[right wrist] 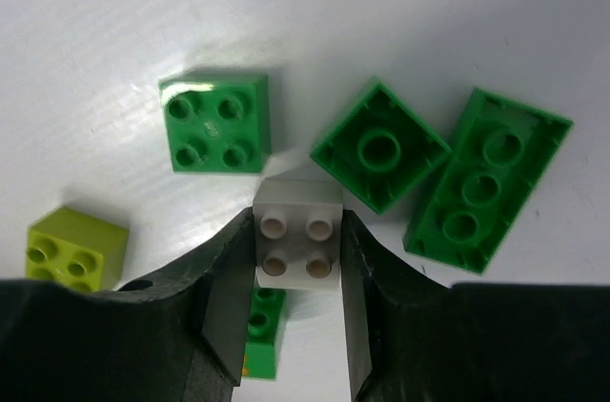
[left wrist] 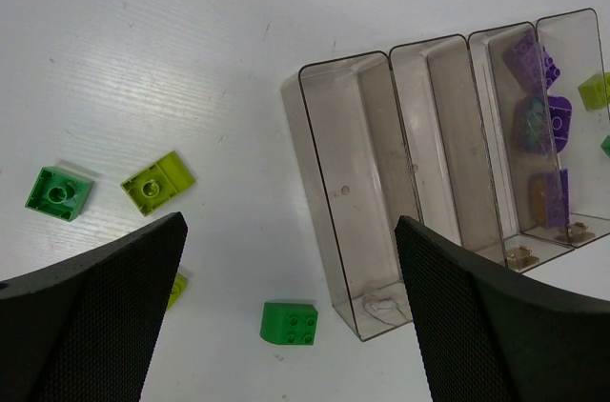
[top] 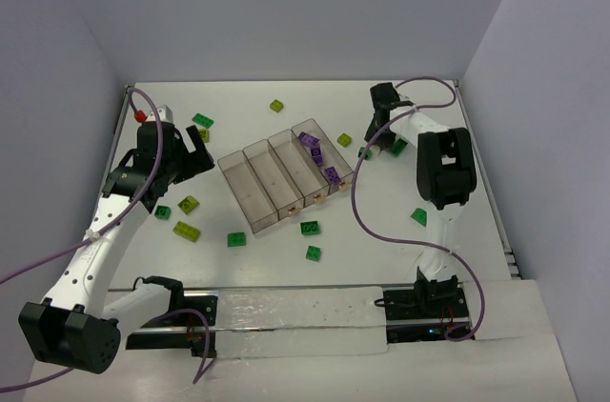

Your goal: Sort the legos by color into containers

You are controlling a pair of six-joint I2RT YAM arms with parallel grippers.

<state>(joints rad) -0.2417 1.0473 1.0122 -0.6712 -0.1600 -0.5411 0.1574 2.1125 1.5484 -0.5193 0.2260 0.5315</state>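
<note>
The top view shows the right gripper lowered onto the table just right of the tray, but its load is hidden there. The right wrist view shows it: both fingers press the sides of the white brick, which is clamped studs-up. Just ahead of the left finger lies a dark green square brick, studs up. Ahead of the right finger lie an upturned green brick and a long green brick, hollow side up, its long axis slanting away from the fingertip. A yellow-green brick sits outside the left finger. The left gripper hangs with its fingers wide apart, holding nothing. The tray stands ahead and to its right, long axes running away from the hand, tabs at the near end. The purple bricks lie in the compartment farthest from this hand. A small green brick rests on the table well below the left gripper's fingers.
</note>
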